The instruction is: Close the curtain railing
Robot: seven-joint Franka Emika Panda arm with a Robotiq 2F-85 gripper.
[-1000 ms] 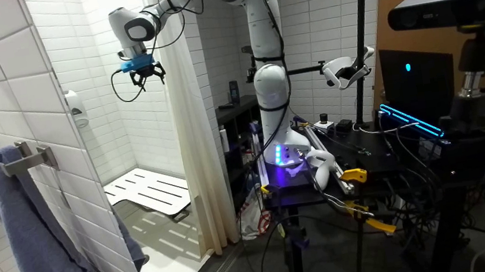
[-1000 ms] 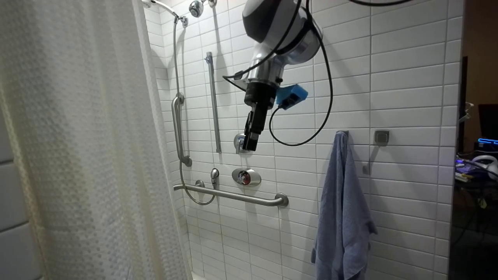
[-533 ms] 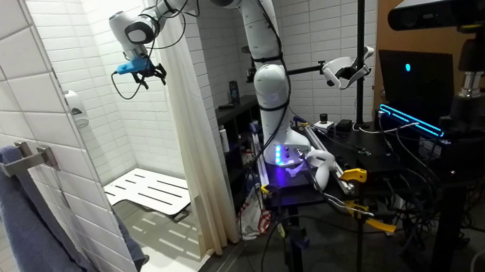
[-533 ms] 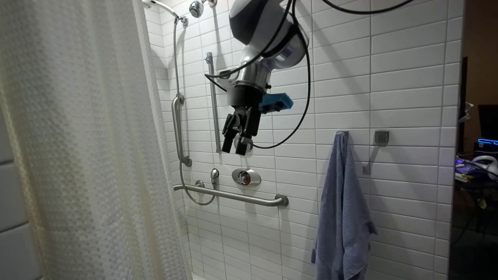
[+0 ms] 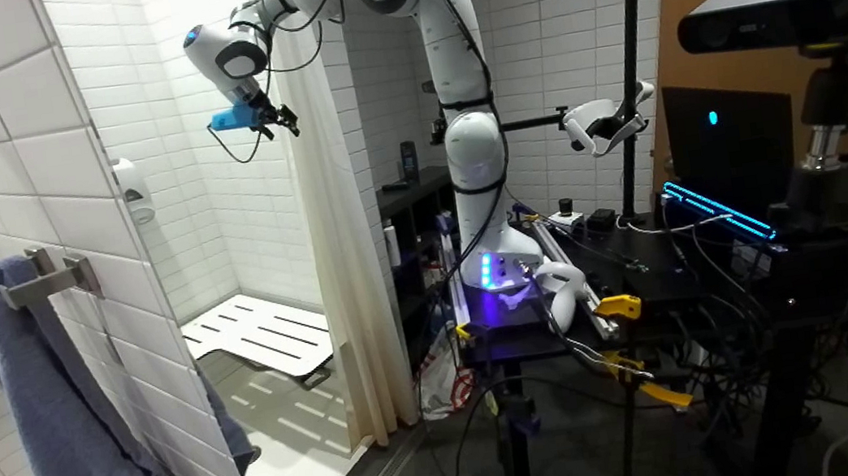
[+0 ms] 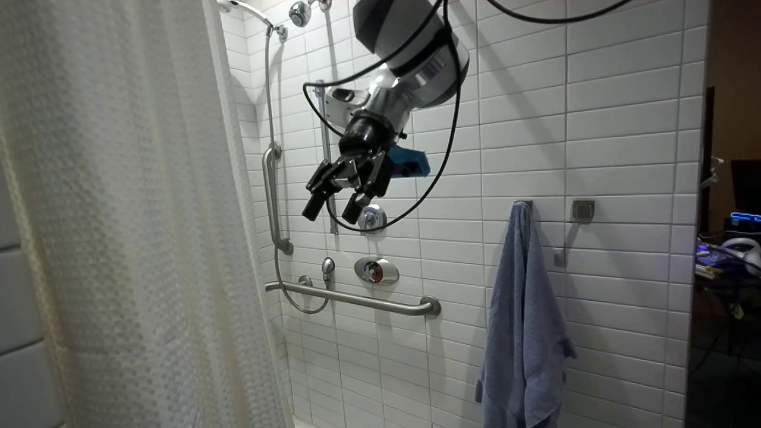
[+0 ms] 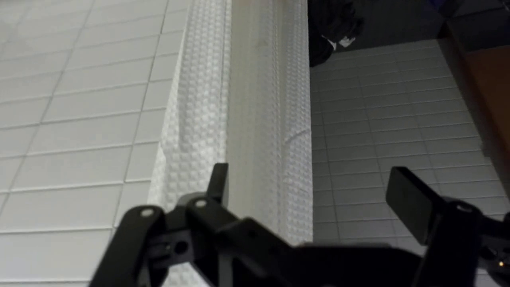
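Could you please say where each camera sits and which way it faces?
In an exterior view: near the towel, facing shower seat and curtain; arm and hand show.
In an exterior view: near the curtain, facing the grab bar; the arm's end shows.
Wrist view: by the hand, facing the curtain; fingers show.
Both exterior views share arm, hand, curtain, towel.

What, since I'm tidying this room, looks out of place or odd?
In an exterior view, cables hang in a messy tangle beneath the black table, a possible snag risk. A crumpled white-and-red bag near the foot of the curtain looks stray. I see no spill.
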